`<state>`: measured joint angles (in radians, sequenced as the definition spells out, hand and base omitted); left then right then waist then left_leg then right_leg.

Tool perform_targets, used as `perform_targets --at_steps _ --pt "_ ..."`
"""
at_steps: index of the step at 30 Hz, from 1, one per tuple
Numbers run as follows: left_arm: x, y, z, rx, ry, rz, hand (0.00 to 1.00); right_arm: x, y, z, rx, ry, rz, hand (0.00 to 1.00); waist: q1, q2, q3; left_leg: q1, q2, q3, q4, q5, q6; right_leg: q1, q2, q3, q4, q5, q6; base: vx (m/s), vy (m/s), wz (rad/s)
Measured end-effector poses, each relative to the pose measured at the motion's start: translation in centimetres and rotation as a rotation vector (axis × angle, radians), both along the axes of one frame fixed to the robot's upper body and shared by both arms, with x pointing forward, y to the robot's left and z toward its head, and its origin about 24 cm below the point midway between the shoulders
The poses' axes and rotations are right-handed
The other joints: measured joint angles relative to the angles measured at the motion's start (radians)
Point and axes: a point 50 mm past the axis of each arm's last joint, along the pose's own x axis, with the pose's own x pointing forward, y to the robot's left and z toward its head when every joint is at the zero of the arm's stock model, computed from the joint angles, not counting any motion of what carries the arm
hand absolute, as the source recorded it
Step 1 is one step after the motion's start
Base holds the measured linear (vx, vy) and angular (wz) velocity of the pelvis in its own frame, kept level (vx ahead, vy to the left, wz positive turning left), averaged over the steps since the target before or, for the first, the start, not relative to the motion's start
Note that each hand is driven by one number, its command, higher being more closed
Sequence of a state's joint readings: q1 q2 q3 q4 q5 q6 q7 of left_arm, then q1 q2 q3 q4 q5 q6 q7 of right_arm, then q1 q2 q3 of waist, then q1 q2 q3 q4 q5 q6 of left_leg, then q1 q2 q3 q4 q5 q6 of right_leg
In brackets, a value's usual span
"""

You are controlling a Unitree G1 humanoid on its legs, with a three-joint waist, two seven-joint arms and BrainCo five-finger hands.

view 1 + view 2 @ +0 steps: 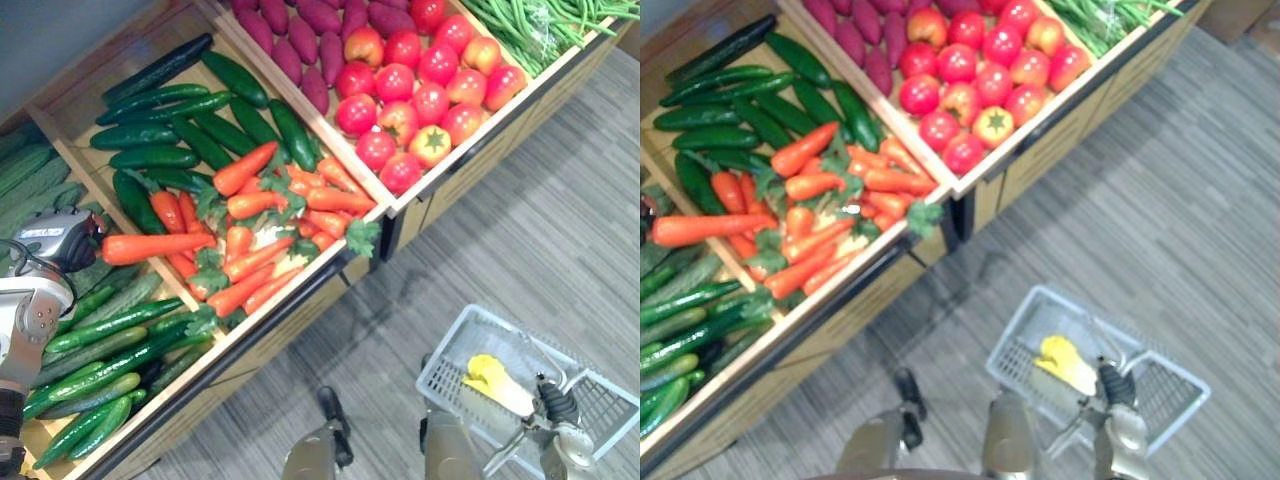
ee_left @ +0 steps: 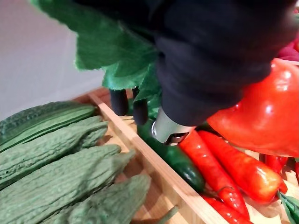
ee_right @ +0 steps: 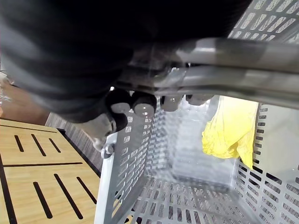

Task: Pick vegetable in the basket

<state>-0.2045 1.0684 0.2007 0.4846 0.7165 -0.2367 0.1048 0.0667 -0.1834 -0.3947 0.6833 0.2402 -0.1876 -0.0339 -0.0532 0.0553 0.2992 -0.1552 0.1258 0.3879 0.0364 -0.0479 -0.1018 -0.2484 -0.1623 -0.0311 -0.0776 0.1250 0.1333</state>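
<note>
Opening round a carrot [image 1: 160, 245] are the left hand [image 1: 55, 240] fingers (right hand [image 3: 133, 103] fingers wrap the basket [image 1: 443, 345] handle [image 3: 243, 52]).

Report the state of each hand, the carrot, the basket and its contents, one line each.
Left hand: opening on carrot.
Carrot: being released at its leafy end, level.
Right hand: shut on handle.
Basket: upright, hanging from the handle.
Yellow item: lying inside basket.

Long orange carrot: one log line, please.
left hand: opening on long orange carrot | right hand: curled on metal handle of grey plastic basket | basket: yellow item inside
</note>
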Motion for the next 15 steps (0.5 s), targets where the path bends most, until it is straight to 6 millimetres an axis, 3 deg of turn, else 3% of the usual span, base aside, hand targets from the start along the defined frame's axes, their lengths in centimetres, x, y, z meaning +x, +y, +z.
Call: perform_targets --at_steps 1,3,4,6,9,15 --pt "0.1 -0.3 0.1 0.004 -0.004 -0.008 0.0 -0.1 0.0 0.0 0.001 0.002 -0.001 1.0 -0.002 -0.001 -0.001 0.0 0.0 -0.002 0.0 0.0 0.0 0.0 0.0 -0.001 0.0 0.0 0.0 -0.02 -0.006 0.12" --pt "0.8 -4.9 -0.1 0.017 -0.051 -0.178 0.0 -0.2 0.4 -0.3 0.007 0.011 0.006 1.0 0.001 -0.005 -0.004 0.0 0.001 -0.017 0.001 0.0 0.0 0.011 -0.001 -0.015 0.001 0.0 0.0 -0.02 -0.005 0.15" --pt "0.8 -6.3 -0.6 0.002 -0.059 -0.232 0.0 -0.2 0.4 -0.3 0.008 0.01 0.009 1.0 0.001 -0.008 -0.006 0.0 0.0 -0.017 0.001 0.0 0.0 0.011 -0.002 -0.014 0.001 0.0 0.0 -0.02 0.0 0.04" --pt "0.9 -9.7 -4.0 -0.152 -0.066 -0.327 0.0 -0.1 0.6 -0.3 0.006 0.005 0.014 1.0 -0.001 -0.009 -0.007 0.001 -0.001 -0.016 0.001 0.0 0.0 0.01 -0.002 -0.013 0.001 0.0 0.0 0.0 0.0 0.0" --pt "1.0 -9.9 -7.9 -0.254 0.003 -0.223 0.0 -0.1 0.5 -0.3 0.005 0.01 0.011 1.0 -0.015 -0.011 -0.008 0.002 0.004 -0.015 0.001 0.0 0.0 0.01 0.004 -0.011 0.002 0.002 -0.003 -0.04 -0.008 -0.03" --pt "1.0 -9.2 -8.3 -0.251 0.014 -0.162 0.0 -0.1 0.5 -0.3 0.006 0.019 0.01 1.0 -0.016 -0.012 -0.011 0.019 0.002 -0.01 0.001 0.0 0.0 0.012 0.002 -0.008 0.021 0.002 -0.003 -0.05 0.002 -0.04"
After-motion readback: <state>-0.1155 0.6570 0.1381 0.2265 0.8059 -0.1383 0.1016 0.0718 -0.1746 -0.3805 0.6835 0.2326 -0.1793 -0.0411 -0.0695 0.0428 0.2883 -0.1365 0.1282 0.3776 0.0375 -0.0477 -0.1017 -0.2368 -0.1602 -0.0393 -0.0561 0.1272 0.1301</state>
